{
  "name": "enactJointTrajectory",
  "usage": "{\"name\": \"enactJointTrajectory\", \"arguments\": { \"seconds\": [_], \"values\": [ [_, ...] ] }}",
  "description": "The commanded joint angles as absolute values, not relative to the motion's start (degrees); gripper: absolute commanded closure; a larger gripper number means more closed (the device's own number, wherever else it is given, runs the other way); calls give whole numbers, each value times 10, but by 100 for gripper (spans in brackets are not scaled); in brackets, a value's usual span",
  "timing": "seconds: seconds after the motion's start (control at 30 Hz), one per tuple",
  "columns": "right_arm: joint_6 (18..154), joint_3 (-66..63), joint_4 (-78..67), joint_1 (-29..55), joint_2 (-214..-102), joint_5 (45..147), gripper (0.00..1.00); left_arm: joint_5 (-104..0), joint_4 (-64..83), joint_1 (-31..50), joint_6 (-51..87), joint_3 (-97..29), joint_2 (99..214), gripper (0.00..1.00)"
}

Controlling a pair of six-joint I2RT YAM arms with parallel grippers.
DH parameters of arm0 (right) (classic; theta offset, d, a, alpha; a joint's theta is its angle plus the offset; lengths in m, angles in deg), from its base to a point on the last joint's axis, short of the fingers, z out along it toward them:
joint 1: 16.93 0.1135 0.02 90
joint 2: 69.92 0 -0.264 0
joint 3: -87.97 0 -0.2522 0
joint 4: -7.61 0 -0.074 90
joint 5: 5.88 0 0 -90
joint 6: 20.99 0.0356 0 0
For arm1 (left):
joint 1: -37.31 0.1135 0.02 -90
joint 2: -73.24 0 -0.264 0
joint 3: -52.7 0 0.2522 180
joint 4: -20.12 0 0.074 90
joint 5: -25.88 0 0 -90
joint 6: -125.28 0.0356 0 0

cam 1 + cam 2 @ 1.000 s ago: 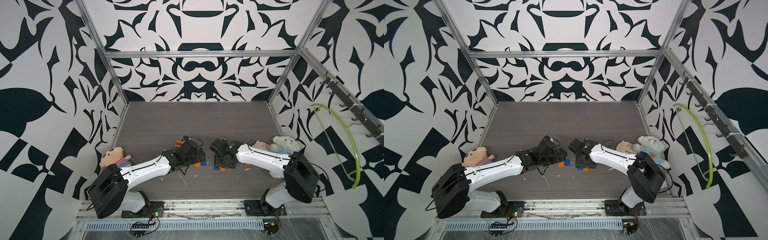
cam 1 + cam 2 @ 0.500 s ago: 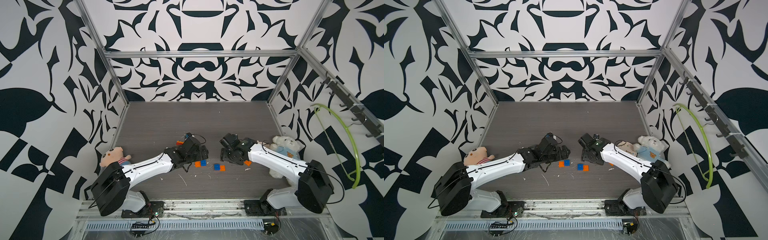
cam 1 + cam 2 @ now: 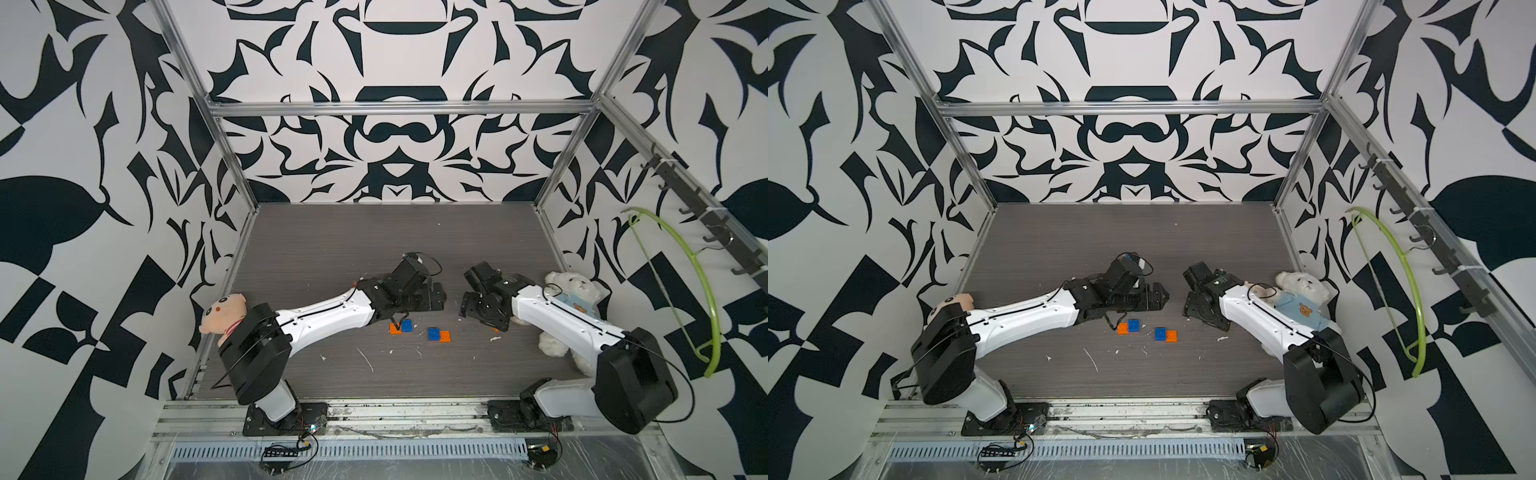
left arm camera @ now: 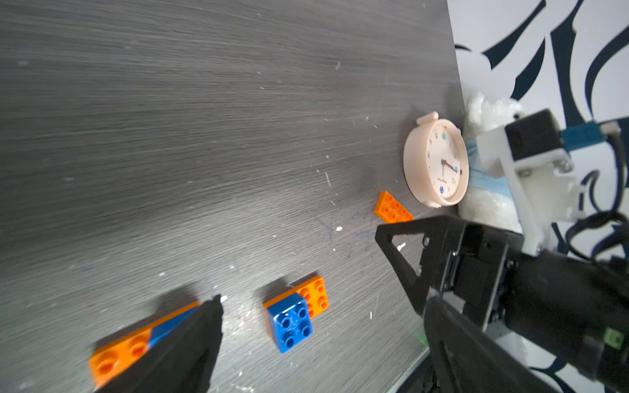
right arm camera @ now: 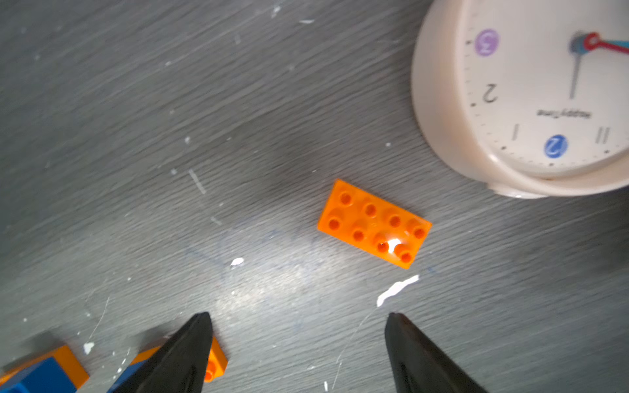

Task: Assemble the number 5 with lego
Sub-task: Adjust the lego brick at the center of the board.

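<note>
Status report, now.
Left gripper and right gripper: jaws open, empty. Two orange-and-blue brick pairs lie apart; no 5 yet. Loose orange brick by right gripper; clock close beside it, not touching.

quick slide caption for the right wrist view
Right gripper open and empty, facing a loose orange lego plate on the grey table, cream clock nearby.
</note>
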State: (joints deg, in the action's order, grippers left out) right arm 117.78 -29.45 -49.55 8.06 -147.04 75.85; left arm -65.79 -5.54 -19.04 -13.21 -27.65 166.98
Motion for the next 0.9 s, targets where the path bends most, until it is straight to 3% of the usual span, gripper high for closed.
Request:
{"name": "enactJointTrajectory", "arguments": {
  "seconds": [0.0, 0.37, 0.87],
  "values": [
    [1154, -309, -501, 40, -1454, 775, 14, -628, -79, -199, -107, -316, 1708, 1],
    [1120, -337, -466, -40, -1468, 826, 10, -580, -87, -231, -107, -415, 1808, 1],
    [1117, -334, -434, -63, -1525, 825, 6, -590, -86, -236, -110, -410, 1806, 1]
  ]
}}
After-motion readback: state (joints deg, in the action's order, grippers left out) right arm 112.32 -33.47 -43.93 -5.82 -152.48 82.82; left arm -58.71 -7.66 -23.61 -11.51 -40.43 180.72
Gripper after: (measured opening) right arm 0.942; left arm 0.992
